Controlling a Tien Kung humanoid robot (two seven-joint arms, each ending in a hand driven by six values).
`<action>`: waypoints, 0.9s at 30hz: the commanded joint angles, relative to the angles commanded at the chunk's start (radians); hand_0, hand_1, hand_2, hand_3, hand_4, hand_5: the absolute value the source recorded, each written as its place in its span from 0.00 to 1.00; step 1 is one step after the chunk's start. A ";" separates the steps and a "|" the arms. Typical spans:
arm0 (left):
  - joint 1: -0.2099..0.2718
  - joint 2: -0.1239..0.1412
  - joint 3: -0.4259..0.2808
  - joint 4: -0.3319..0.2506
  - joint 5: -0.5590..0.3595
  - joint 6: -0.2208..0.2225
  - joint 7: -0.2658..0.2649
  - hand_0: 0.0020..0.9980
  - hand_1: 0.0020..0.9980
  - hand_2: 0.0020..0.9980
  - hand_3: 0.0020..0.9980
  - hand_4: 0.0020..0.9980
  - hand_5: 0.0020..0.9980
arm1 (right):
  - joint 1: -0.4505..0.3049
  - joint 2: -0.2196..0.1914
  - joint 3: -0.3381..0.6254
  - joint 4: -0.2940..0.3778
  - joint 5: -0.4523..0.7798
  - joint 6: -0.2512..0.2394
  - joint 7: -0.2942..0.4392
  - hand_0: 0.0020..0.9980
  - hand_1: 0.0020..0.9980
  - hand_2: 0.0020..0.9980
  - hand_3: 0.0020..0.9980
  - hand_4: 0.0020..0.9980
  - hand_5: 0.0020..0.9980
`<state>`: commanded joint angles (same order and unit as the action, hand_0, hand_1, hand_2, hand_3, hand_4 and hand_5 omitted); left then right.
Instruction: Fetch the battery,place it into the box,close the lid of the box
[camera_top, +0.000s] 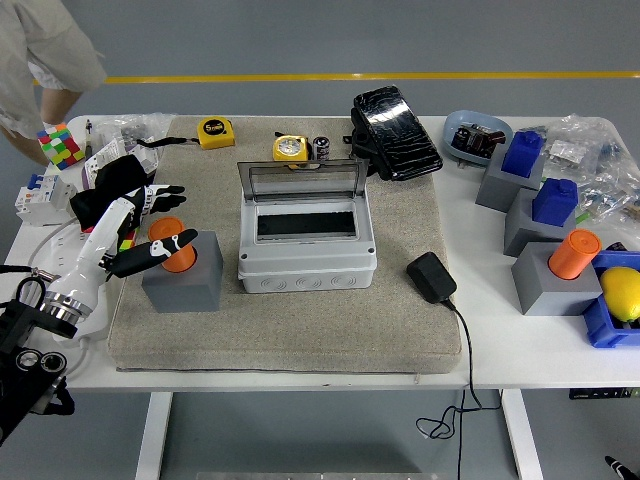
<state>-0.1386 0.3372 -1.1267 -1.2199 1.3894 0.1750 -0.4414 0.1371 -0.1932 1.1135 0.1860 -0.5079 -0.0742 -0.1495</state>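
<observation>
The fetching step is judged to be in hand: the left hand (140, 215) is held beside the orange cylindrical battery (171, 243), which stands upright in a grey block (184, 276) left of the box, with the fingers (160, 249) spread and the thumb laid against the battery, not yet closed on it. A firm grasp and a straight lift are called for next, then a carry rightward to the grey box (307, 250), whose lid (303, 180) stands open. A black adapter (431, 277) and tape measures (216, 132) lie on the mat, clear of that path. At the far left a person's hand (30, 130) rests near a colour cube (61, 146).
</observation>
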 joint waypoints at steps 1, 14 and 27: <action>-0.001 0.000 0.005 0.001 -0.003 0.002 -0.002 0.69 0.73 0.72 0.75 1.00 0.34 | -0.001 0.000 -0.001 0.000 0.001 0.001 0.000 0.66 0.62 0.61 0.55 0.95 0.46; -0.038 -0.021 0.067 0.032 -0.069 0.040 -0.050 0.42 0.42 0.45 0.57 1.00 0.00 | 0.000 0.001 -0.002 0.001 0.003 -0.002 0.000 0.66 0.62 0.61 0.55 0.95 0.46; -0.063 -0.050 0.108 0.052 -0.170 0.061 -0.082 0.34 0.33 0.35 0.45 1.00 0.00 | 0.000 0.005 -0.006 0.000 0.008 0.000 -0.001 0.67 0.62 0.61 0.55 0.96 0.46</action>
<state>-0.2020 0.2876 -1.0184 -1.1680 1.2195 0.2357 -0.5229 0.1374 -0.1879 1.1071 0.1859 -0.4995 -0.0743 -0.1505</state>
